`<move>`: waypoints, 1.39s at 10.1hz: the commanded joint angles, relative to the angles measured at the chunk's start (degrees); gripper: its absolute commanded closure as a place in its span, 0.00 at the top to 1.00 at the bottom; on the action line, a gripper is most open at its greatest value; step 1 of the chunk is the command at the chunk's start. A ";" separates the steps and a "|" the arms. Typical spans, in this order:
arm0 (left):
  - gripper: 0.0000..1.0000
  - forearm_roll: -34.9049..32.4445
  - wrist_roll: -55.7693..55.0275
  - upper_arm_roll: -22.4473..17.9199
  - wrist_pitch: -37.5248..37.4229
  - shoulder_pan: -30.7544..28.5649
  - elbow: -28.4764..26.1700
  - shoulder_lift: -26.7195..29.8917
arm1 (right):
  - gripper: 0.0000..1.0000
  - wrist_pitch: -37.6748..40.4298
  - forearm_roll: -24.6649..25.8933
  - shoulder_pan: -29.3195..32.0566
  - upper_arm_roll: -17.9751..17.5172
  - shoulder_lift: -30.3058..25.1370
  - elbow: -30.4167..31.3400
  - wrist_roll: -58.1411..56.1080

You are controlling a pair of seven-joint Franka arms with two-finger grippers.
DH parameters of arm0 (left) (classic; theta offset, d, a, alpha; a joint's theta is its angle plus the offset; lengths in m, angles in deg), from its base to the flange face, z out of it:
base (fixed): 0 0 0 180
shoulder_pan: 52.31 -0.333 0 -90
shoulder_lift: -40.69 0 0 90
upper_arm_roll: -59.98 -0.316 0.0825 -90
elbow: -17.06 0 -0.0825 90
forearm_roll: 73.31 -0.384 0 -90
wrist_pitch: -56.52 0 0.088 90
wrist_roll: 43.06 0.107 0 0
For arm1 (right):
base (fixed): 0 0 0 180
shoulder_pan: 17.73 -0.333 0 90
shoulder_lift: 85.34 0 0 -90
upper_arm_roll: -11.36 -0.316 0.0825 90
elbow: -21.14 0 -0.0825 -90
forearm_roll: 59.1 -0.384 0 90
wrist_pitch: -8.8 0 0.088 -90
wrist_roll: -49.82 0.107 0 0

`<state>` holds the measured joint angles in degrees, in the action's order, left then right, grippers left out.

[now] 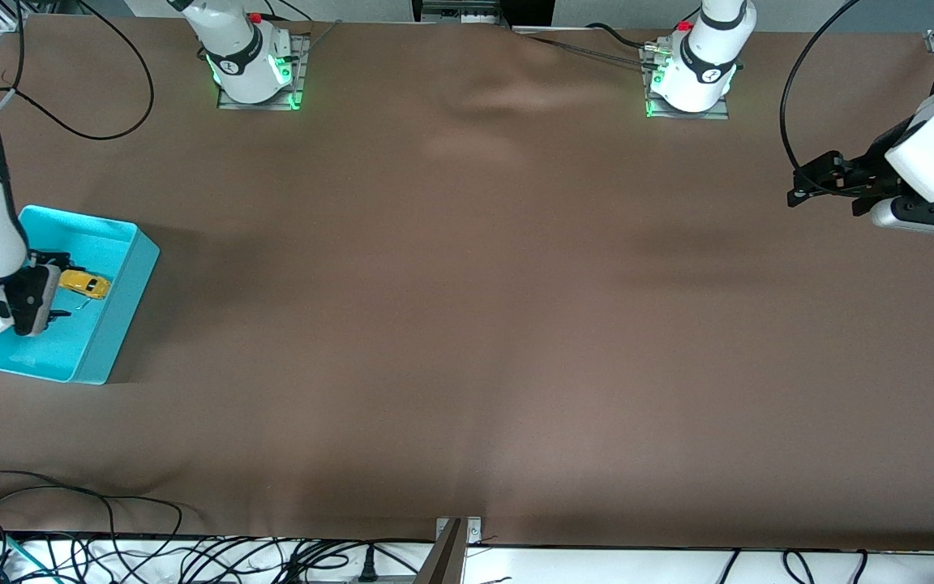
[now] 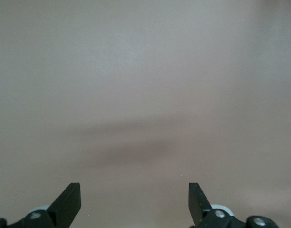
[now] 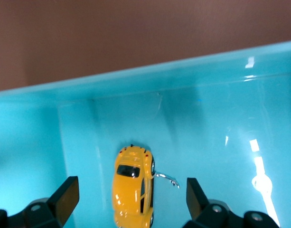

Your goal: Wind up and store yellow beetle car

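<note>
Sitting in the turquoise bin (image 1: 114, 320), the yellow beetle car (image 1: 85, 284) rests on the bin floor, on its wheels as far as I can tell. From my right wrist view the car (image 3: 133, 186) is a small rounded yellow-orange body with a dark window on top, dark side glass, tiny red dots at one end and black wheels showing along one side. A thin silvery bit (image 3: 167, 178) sticks out from its side; I can't tell what it is. The car's other end is cut off at the edge of that view.

My right gripper (image 1: 52, 302) is low over the bin, just beside the car. Its fingers (image 3: 64, 199) stand wide apart on either side of the car with clear gaps; nothing is held. In the front view the right arm covers part of the bin, and the bin's corner toward that arm's end of the table runs out of the picture.

The bin sits at the right arm's end of the brown table (image 1: 467, 324).

My left gripper (image 1: 799, 191) waits in the air over the left arm's end of the table, fingers (image 2: 69, 202) spread wide, holding nothing; only bare tabletop shows under it.
</note>
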<state>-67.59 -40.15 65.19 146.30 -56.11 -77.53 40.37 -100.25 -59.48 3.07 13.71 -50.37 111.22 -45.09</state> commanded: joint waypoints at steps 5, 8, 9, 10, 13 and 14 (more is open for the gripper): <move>1.00 2.72 -0.28 -0.20 -0.84 -0.33 1.25 -0.47 | 1.00 15.53 -1.55 -0.59 -6.63 -10.78 -5.00 26.03; 1.00 2.72 -0.01 -0.29 -0.84 -0.68 1.25 -0.38 | 1.00 18.16 -1.46 -0.50 -10.16 -13.69 -4.91 40.98; 1.00 2.89 -0.19 -0.29 -0.75 -0.68 1.25 -0.47 | 1.00 18.96 -1.46 -0.59 -11.47 -14.57 -4.91 45.73; 1.00 3.07 -0.28 -0.29 -0.84 -0.68 1.25 -0.38 | 1.00 19.05 -1.37 -0.59 -13.05 -15.71 -4.91 51.52; 1.00 2.98 -0.19 -0.20 -0.84 -0.68 1.25 -0.38 | 1.00 20.54 -1.11 -0.59 -18.06 -18.00 -4.83 70.85; 1.00 3.07 -0.28 -0.29 -0.84 -0.68 1.34 -0.29 | 1.00 20.55 -0.94 -0.59 -19.29 -18.18 -4.83 74.39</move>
<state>-66.33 -40.16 65.10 146.30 -56.59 -77.53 40.36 -80.58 -60.39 1.94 -4.02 -67.30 105.83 23.97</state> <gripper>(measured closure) 0.000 0.000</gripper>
